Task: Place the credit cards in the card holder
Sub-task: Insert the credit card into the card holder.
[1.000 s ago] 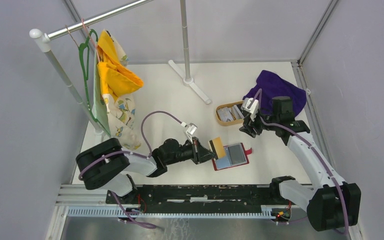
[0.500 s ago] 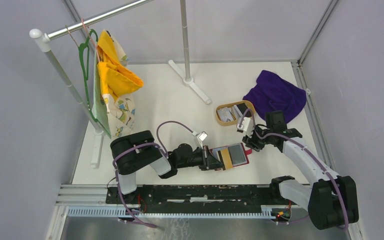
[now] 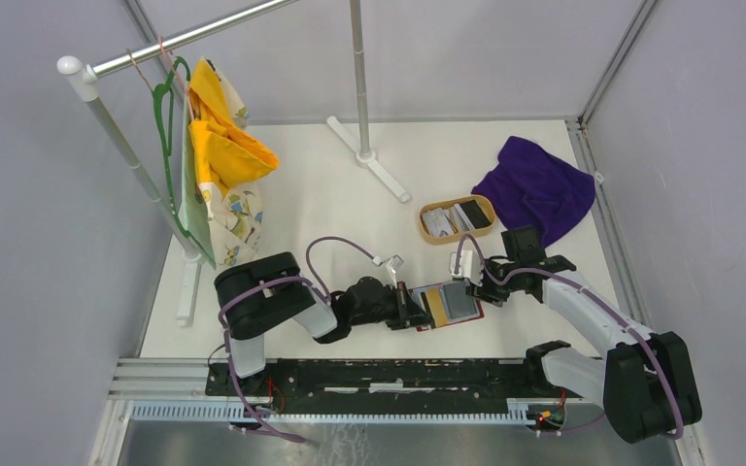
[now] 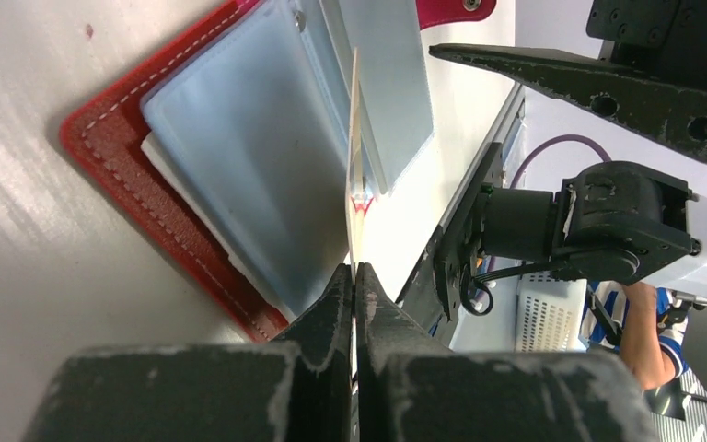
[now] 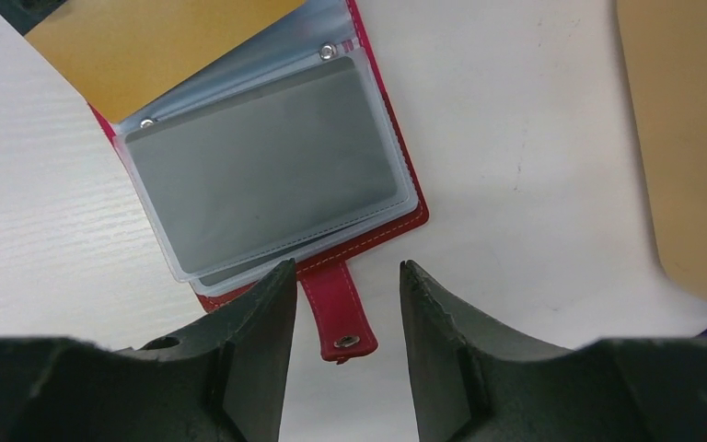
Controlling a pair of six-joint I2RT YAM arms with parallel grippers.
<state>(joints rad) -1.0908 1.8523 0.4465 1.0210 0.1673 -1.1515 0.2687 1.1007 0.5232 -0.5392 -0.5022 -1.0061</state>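
**Gold card at the sleeves: edge in a pocket or not?**

L arm: left fingers (image 3: 414, 310) are clamped flat on the near edge of a gold card (image 4: 353, 166), no gap showing btwn them. The card's short axis runs straight out from the fingertips toward the red card holder (image 3: 475, 316), which lies open on the surface just right of them. L wrist view has the card edge-on, standing across the clear sleeves (image 4: 239, 157), with its far edge over the sleeve stack. So the coming push, I'd say, is along the card's width, away from the left fingers. The L arm is the one already lined up for it.

R arm: right fingers (image 3: 479, 289) are about half open w/ nothing in them. They sit either side of the holder's snap tab (image 5: 336, 308) at its right end, probably placed to pin the holder. Contact w/ the tab can't be told.

Other cards (image 3: 457, 218) lie in the oval wooden tray (image 3: 427, 215), well behind the holder and nearer the R arm. A purple cloth (image 3: 534, 189) is beyond it.

Hard to make out:
- Whether the card's leading edge is inside a sleeve mouth or just lying btwn leaves.
- Which pocket it's aimed at.
- R wrist view cuts the card off at the frame top and shows a grey card already in the top sleeve.
- How many cards are in the tray is unclear.
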